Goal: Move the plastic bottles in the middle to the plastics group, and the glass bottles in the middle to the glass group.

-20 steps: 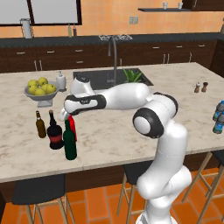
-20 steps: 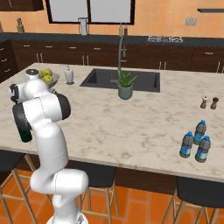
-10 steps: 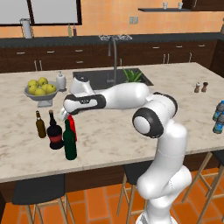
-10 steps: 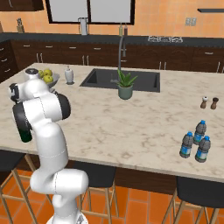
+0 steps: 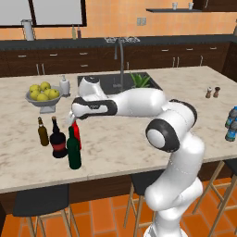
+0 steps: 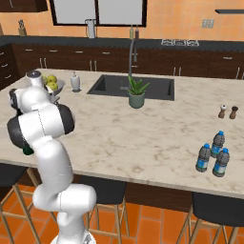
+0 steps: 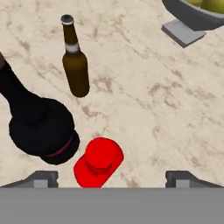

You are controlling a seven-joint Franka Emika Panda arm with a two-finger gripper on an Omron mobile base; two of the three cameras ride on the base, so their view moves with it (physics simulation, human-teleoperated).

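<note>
Your gripper (image 7: 111, 178) hung directly above the red bottle (image 7: 98, 162), its two dark fingertips (image 7: 42, 179) spread wide on either side of the red cap and touching nothing, so the bottle stood free on the marble counter (image 7: 175, 100). In the hand view, you had the squat black bottle (image 7: 37, 124) just beside the red one, close enough that I could not tell whether they touched, and the slim amber bottle (image 7: 75, 63) a little farther off, standing apart. A corner of the grey fruit bowl (image 7: 192, 19) showed at the upper right. From the left base view, you could see the gripper (image 5: 74, 119) at the end of the outstretched arm, poised over the red bottle (image 5: 77, 135), whose body was partly hidden behind the tall dark green bottle (image 5: 73, 149) standing upright in front of it near the counter's edge. The black bottle (image 5: 58, 140) and the amber bottle (image 5: 43, 132) stood to the left of those two, so all four glass bottles clustered together. Behind them sat the bowl of yellow-green fruit (image 5: 43, 95) and a white soap dispenser (image 5: 65, 86). The plastic water bottles (image 6: 214, 155), three with blue caps, stood grouped at the far end of the counter, well apart from the glass, with the salt and pepper shakers (image 6: 228, 112) beyond them.
</note>
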